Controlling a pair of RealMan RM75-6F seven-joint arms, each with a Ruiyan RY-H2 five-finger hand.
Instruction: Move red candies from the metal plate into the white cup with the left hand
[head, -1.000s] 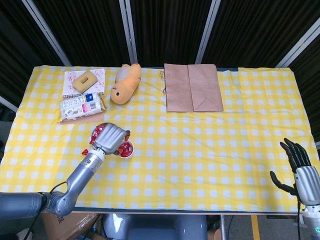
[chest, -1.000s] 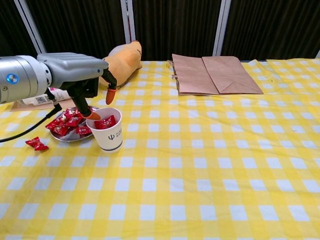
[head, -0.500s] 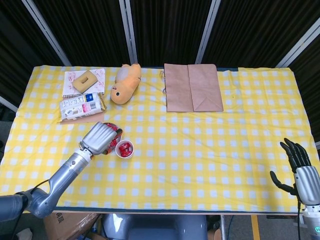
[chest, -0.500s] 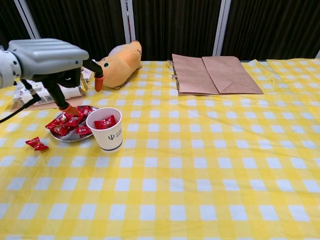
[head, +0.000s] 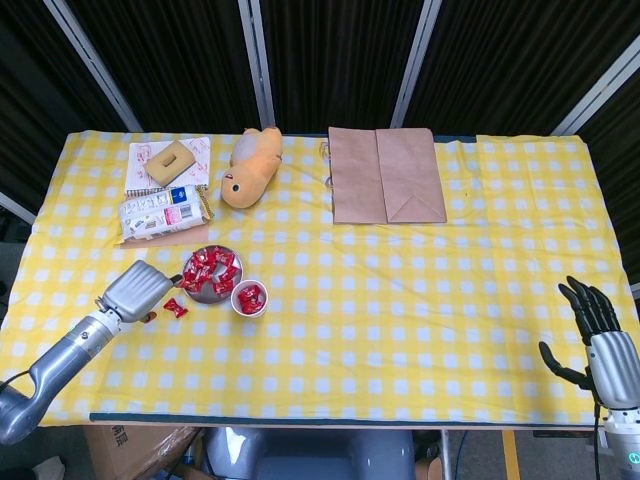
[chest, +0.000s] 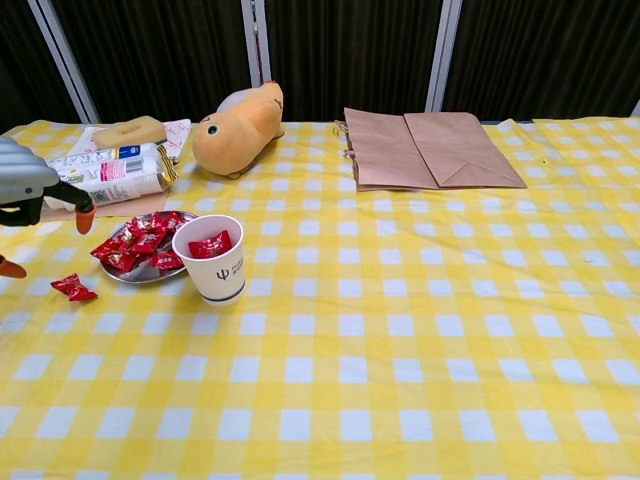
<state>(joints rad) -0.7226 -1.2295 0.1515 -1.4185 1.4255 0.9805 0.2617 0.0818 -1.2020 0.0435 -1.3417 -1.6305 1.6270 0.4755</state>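
Dark curtain panels with pale metal struts close off the back of the scene, and in front of them a yellow-and-white checked cloth covers the surface (head: 400, 290).

Compared with half a second ago, the left hand (head: 135, 292) has drawn back from over the metal plate (head: 200, 296) and now hangs to the plate's left, away from the white cup (head: 249, 298). In the head view it shows mostly its grey back; in the chest view only its edge with orange-tipped fingers (chest: 84, 220) enters at the left border. Nothing is visible in it, and the orange-tipped fingers stand apart, partly open. The plate and cup, hidden in part by the hand before, are now in plain sight.

Just right of the left hand lies a stray red candy (head: 176, 306) on the cloth, touching neither hand nor plate. Beyond it the plate carries a heap of red candies (head: 210, 270), and the cup, just beside the plate's far side from the hand, holds a few more red candies (chest: 209, 245).

Far across the surface from the left hand, the right hand (head: 596, 322) stands at the near right corner with its dark fingers spread, holding nothing, unchanged.
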